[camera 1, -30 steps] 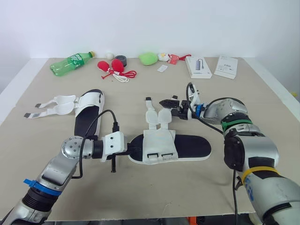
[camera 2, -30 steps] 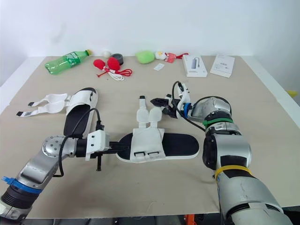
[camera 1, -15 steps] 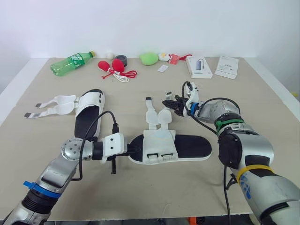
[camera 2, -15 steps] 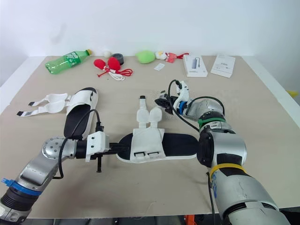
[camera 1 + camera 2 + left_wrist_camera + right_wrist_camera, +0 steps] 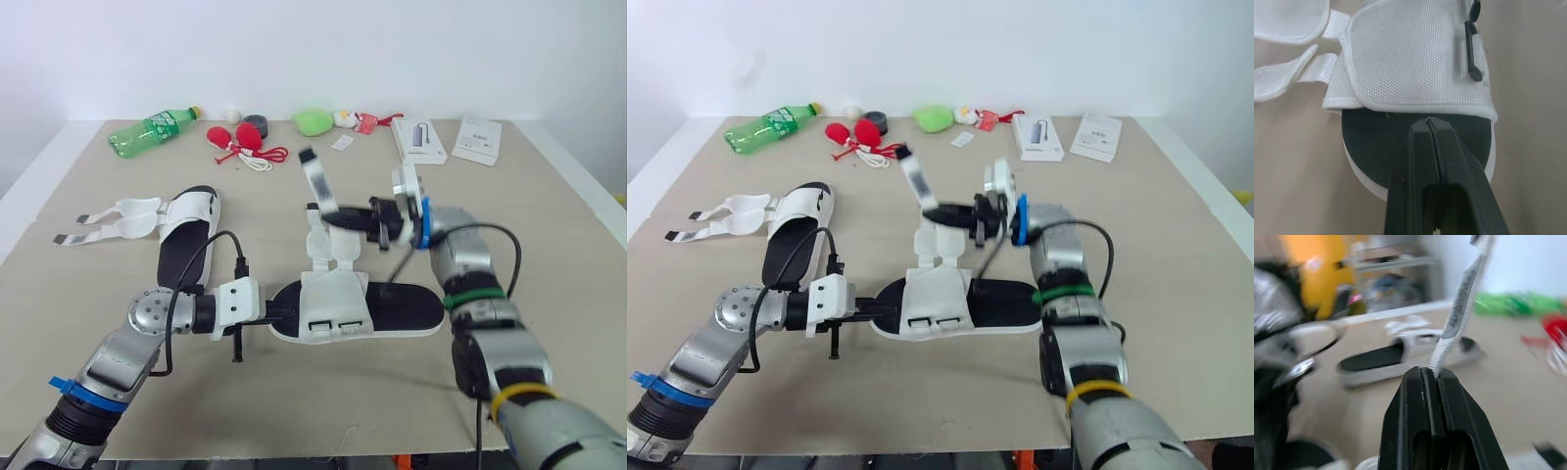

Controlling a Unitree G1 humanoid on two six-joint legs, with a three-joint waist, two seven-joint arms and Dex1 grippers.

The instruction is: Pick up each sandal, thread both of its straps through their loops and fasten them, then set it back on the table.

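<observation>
Table (image 5: 549, 245): bottle (image 5: 152, 132), box (image 5: 421, 140) at far edge; right tool (image 5: 341, 217) pinches strap (image 5: 315, 181), left tool (image 5: 282, 313) closed, touching sandal (image 5: 392, 308).

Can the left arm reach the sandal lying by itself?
Probably yes: that black-soled white sandal lies close by the left gripper with bare table between, though the gripper is shut on the nearer sandal.

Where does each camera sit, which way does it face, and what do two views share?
Left eye view: head, facing forward and down on the table; both arms show, left gripper at the near sandal, right gripper holding its strap up.
Right eye view: head, alongside; same scene.
Left wrist view: left wrist, along shut fingers onto the near sandal.
Right wrist view: right wrist, along fingers pinching the strap, toward the far sandal and bottle.
Shared: the strap, in eye and right wrist views.
</observation>
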